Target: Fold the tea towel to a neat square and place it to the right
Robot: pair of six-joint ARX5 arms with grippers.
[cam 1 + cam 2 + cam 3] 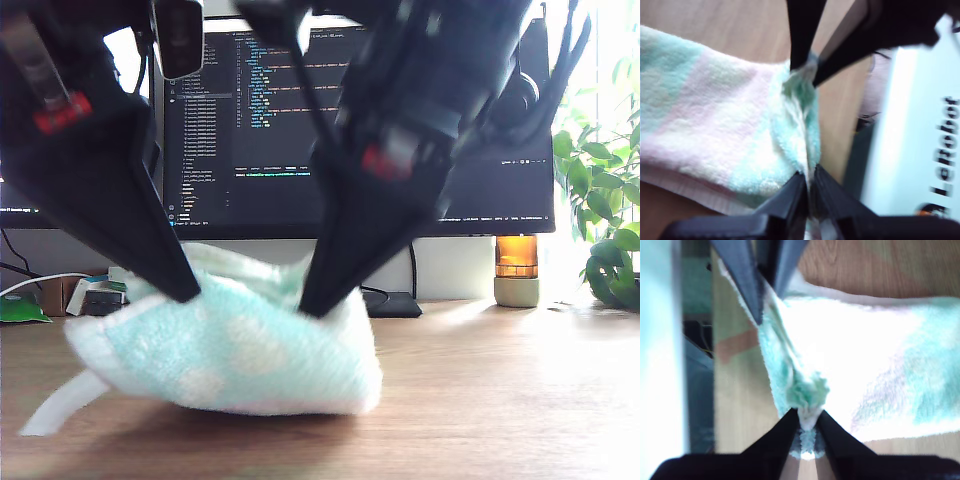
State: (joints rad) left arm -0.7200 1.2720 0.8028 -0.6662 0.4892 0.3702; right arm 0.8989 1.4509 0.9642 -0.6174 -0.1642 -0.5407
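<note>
Pinching the tea towel (230,350) at centre frame of the exterior view, my first end effector (807,187) and second end effector (807,425) each clamp bunched edge. Risk: uneven release onto the surface (500,400) would skew the fold.

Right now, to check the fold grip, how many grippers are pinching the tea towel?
2. My first gripper and my second gripper each clamp the tea towel along one edge; in the exterior view one arm meets it toward the left, the other near the middle.
</note>
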